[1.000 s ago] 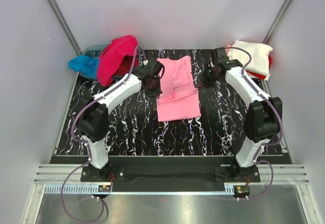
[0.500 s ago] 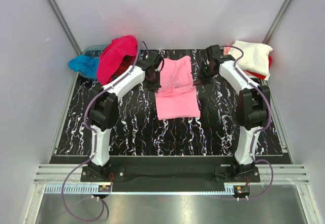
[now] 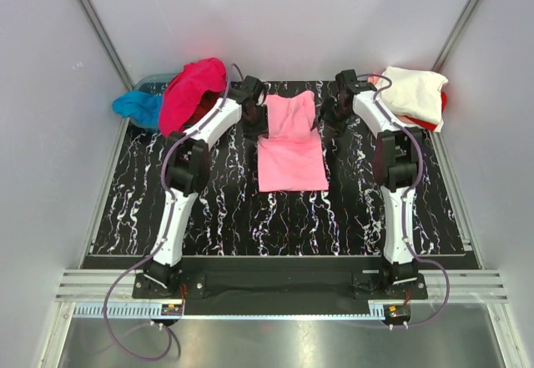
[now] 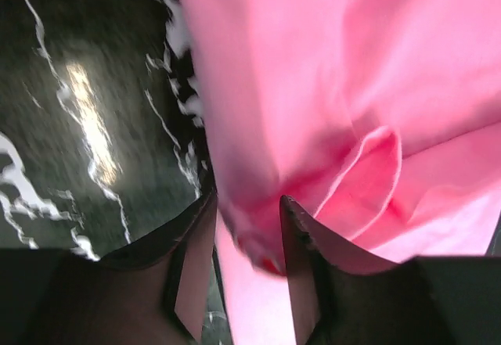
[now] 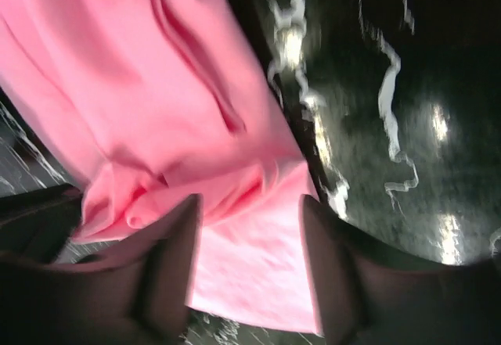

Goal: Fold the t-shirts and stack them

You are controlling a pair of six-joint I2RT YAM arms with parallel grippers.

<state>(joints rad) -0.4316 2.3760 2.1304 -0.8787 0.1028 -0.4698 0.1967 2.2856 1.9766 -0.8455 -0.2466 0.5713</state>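
Pink cloth is lying mid-table: the light pink t-shirt [image 3: 290, 153] is resting on the black marbled table [image 3: 209, 209]. Its near half is sitting flat and squared, while its far half is showing as a narrower doubled panel, so the fold is looking partly made rather than finished.

Just beyond that, the left gripper [image 3: 254, 126] and the right gripper [image 3: 328, 124] are flanking the shirt's far half, one at each side edge.

Farther back, a hot pink shirt [image 3: 188, 93] is heaping up unfolded over a bright blue shirt [image 3: 138, 105] by the basin [image 3: 154, 78] at far left. At far right a cream white shirt [image 3: 415, 93] is sitting on a red shirt [image 3: 434, 122]. By this reckoning, two shirts are stacked, one is under way, and at least two are waiting.

Only the overhead view is showing those piles. Only the wrist views are showing the jaws up close. The left gripper [image 4: 249, 243] is holding its fingers apart with a bunched fold bulging between them, seemingly loose. The right gripper [image 5: 250, 243] is standing wider apart, with the cloth lying flat beneath it and not clamped.
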